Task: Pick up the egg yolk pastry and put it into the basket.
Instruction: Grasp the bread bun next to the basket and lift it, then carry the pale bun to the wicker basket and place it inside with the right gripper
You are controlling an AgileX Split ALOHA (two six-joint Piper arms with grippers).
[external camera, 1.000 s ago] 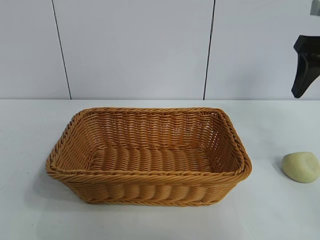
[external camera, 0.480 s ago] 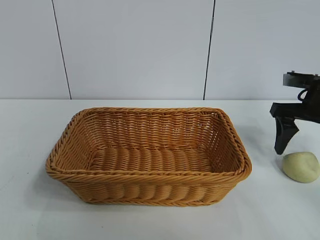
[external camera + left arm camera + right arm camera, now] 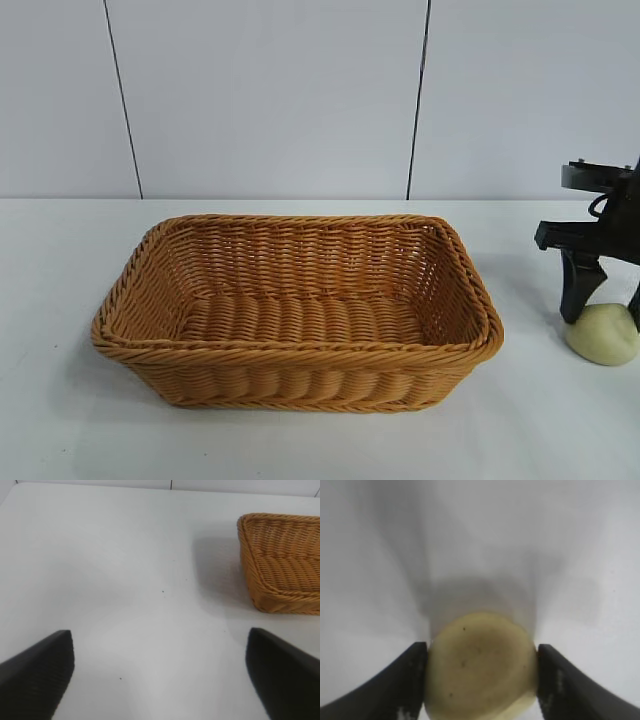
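The egg yolk pastry (image 3: 602,335), a pale yellow rounded lump, lies on the white table to the right of the basket (image 3: 300,345). My right gripper (image 3: 606,312) has come down over it. In the right wrist view its two black fingers press against both sides of the pastry (image 3: 480,665), so the gripper (image 3: 481,649) is shut on it, and the pastry still rests on the table. The orange-brown wicker basket has nothing in it. My left gripper (image 3: 159,635) hangs open over bare table, with a corner of the basket (image 3: 280,560) beyond it.
A white panelled wall (image 3: 270,100) with dark vertical seams stands behind the table. The pastry lies close to the right border of the exterior view, a short gap from the basket's right wall.
My right gripper has come down from high at the right onto the pastry, and its fingers have shut against the pastry's sides. The pastry and basket have stayed in place.
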